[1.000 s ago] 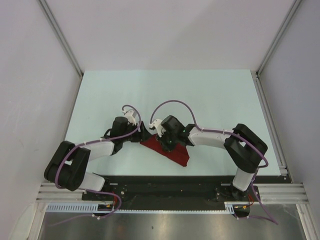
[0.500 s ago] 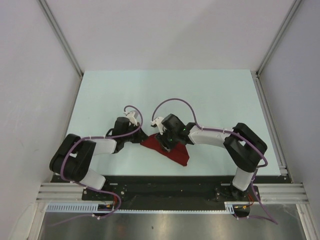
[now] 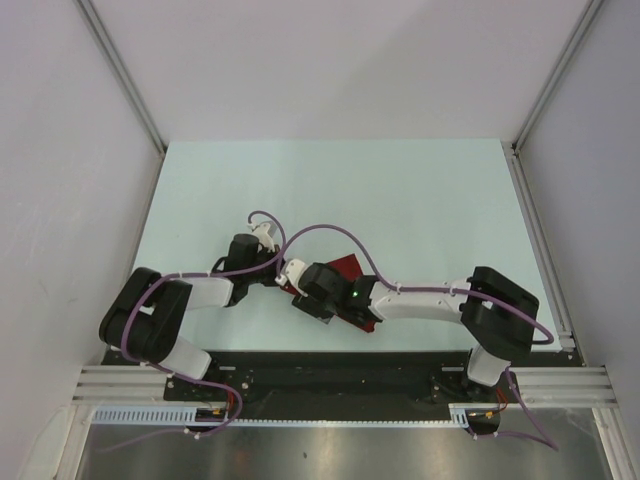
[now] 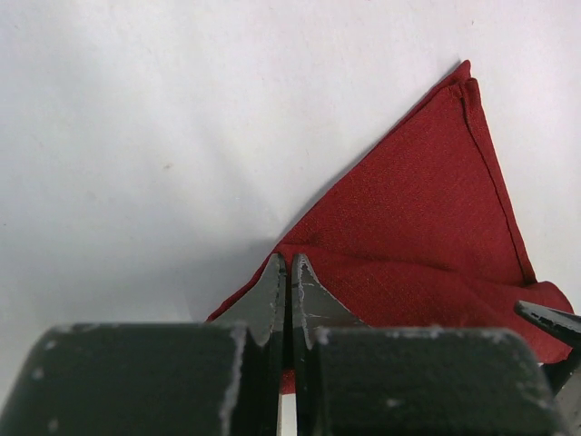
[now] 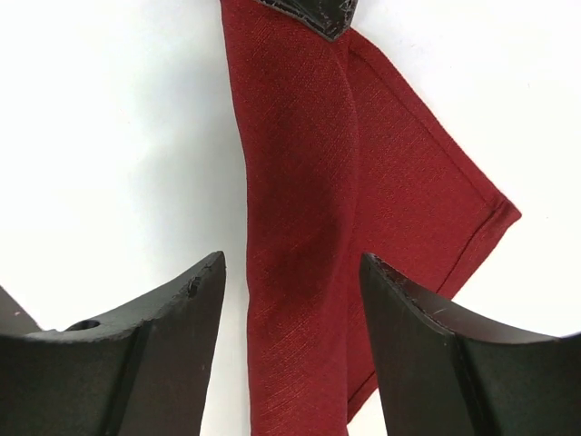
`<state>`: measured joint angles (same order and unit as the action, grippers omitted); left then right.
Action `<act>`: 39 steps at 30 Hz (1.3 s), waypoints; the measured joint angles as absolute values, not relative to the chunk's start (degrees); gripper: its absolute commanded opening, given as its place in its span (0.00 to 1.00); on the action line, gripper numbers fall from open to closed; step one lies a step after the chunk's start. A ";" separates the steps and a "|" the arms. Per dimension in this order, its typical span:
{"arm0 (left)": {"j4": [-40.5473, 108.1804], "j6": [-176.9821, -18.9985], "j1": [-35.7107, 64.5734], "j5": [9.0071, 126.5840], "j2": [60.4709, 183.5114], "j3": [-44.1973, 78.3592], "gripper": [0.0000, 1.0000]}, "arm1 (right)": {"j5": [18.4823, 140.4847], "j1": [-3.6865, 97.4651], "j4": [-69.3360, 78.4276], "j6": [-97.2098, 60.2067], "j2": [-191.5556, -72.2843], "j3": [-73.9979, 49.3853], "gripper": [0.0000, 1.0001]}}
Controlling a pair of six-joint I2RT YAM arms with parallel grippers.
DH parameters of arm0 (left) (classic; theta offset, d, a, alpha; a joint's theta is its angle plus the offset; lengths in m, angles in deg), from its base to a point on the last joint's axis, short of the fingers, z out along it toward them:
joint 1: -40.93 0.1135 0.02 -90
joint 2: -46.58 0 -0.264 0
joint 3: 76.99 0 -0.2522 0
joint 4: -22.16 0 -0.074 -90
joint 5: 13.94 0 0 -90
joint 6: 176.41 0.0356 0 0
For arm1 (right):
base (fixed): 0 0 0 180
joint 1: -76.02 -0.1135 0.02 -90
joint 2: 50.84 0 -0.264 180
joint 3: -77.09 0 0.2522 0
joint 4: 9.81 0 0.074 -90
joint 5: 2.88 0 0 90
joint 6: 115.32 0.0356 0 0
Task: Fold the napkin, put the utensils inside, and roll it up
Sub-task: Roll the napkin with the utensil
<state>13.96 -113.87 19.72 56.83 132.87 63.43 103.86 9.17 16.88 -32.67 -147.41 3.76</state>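
The dark red napkin (image 3: 345, 268) lies folded into a triangle near the table's front edge, with a thick rolled band (image 5: 295, 272) along one side. My left gripper (image 3: 281, 284) is shut, its tips (image 4: 289, 265) pinched at the narrow end of that band; the same tips show at the top of the right wrist view as a dark finger (image 5: 309, 11). My right gripper (image 3: 303, 297) is open, and its tips (image 5: 292, 261) straddle the band without touching it. One of its fingers (image 4: 549, 320) pokes in at the lower right of the left wrist view. The utensils are out of view.
The pale green table (image 3: 400, 190) stretches away behind both arms. Grey walls close it in on three sides, and a metal rail (image 3: 541, 250) runs along the right edge. The black base plate (image 3: 330, 375) lies at the near edge.
My left gripper has shut on the napkin's end. My right gripper has opened and slid left and toward the near edge, uncovering the napkin's far corner.
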 measured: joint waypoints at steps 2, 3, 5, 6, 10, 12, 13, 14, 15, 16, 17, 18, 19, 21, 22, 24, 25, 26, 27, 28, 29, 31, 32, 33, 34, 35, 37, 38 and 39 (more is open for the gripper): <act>13.96 -113.87 19.72 56.83 132.87 63.43 0.00 | 104.49 8.82 16.62 -33.22 -147.81 3.76 0.61; 13.99 -113.87 19.72 56.83 132.87 63.43 0.00 | 104.62 8.71 16.40 -33.46 -148.18 3.76 0.59; 13.99 -113.87 19.72 56.83 132.87 63.40 0.00 | 104.64 8.66 16.11 -34.00 -149.03 3.76 0.54; 13.99 -113.87 19.72 56.83 132.87 63.40 0.00 | 104.42 8.62 16.07 -34.18 -149.53 3.76 0.53; 14.01 -113.87 19.72 56.81 132.87 63.40 0.00 | 103.27 8.64 15.96 -34.42 -150.87 3.89 0.49; 14.03 -113.87 19.72 56.81 132.87 63.40 0.00 | 102.96 8.80 15.72 -34.44 -151.35 4.00 0.49; 14.03 -113.87 19.72 56.81 132.87 63.40 0.00 | 102.61 9.01 15.46 -34.44 -151.57 4.13 0.50; 14.05 -113.87 19.72 56.81 132.87 63.38 0.00 | 102.46 9.21 15.26 -34.44 -151.63 4.24 0.50; 14.10 -113.85 19.72 56.81 132.87 63.36 0.00 | 102.15 9.49 15.00 -34.42 -151.65 4.43 0.50; 14.12 -113.85 19.72 56.81 132.84 63.36 0.00 | 101.87 9.76 14.89 -34.42 -151.68 4.52 0.49; 14.16 -113.85 19.72 56.81 132.87 63.32 0.00 | 101.41 10.15 14.63 -34.42 -151.68 4.63 0.49; 14.18 -113.85 19.72 56.81 132.87 63.32 0.00 | 100.99 10.59 14.39 -34.42 -151.68 4.74 0.49; 14.18 -113.85 19.72 56.81 132.84 63.32 0.00 | 100.38 11.09 14.17 -34.42 -151.68 4.87 0.48; 14.18 -113.85 19.74 56.81 132.84 63.32 0.00 | 99.40 11.92 13.78 -34.42 -151.89 5.09 0.47; 14.18 -113.85 19.72 56.79 132.84 63.32 0.00 | 98.79 12.42 13.49 -34.42 -152.16 5.13 0.46; 14.18 -113.83 19.74 56.79 132.84 63.32 0.00 | 97.74 13.08 13.01 -34.42 -152.66 5.13 0.45; 14.18 -113.83 19.72 56.77 132.84 63.32 0.00 | 97.30 13.34 12.92 -34.44 -152.70 5.13 0.44; 14.18 -113.81 19.72 56.75 132.84 63.32 0.06 | 97.04 13.52 12.88 -34.42 -152.73 5.13 0.42; 14.18 -113.79 19.72 56.75 132.82 63.32 0.12 | 96.73 13.69 12.79 -34.44 -152.83 5.13 0.39; 14.18 -113.74 19.72 56.72 132.78 63.32 0.31 | 96.64 13.80 12.70 -34.46 -152.92 5.13 0.31; 14.21 -113.50 19.74 56.75 132.69 63.32 0.41 | 96.45 14.02 12.62 -34.49 -153.07 5.09 0.28; 14.38 -113.33 19.74 56.66 131.97 63.34 0.57 | 95.81 14.74 12.94 -34.55 -153.38 4.61 0.18; 14.53 -113.11 19.74 56.72 131.38 63.34 0.69 | 94.76 15.35 13.32 -34.42 -153.47 4.28 0.15; 14.75 -113.13 19.78 57.01 130.44 63.40 0.73 | 93.21 16.18 13.80 -34.24 -153.51 3.91 0.12; 14.86 -113.02 19.98 57.29 129.19 63.69 0.78 | 91.33 17.14 14.28 -33.89 -153.53 3.56 0.08; 15.10 -113.13 20.33 57.66 127.53 64.23 0.80 | 89.12 18.13 14.63 -33.55 -153.53 3.34 0.06; 15.74 -113.09 21.23 58.56 124.23 65.33 0.82 | 84.62 20.18 14.96 -32.69 -153.47 3.19 0.02; 15.95 -113.11 21.80 59.33 122.68 65.92 0.83 | 81.98 21.17 14.91 -32.26 -153.42 3.19 0.01; 16.13 -113.09 22.30 59.78 121.52 66.33 0.83 | 79.49 22.37 14.87 -31.67 -153.42 3.21 0.00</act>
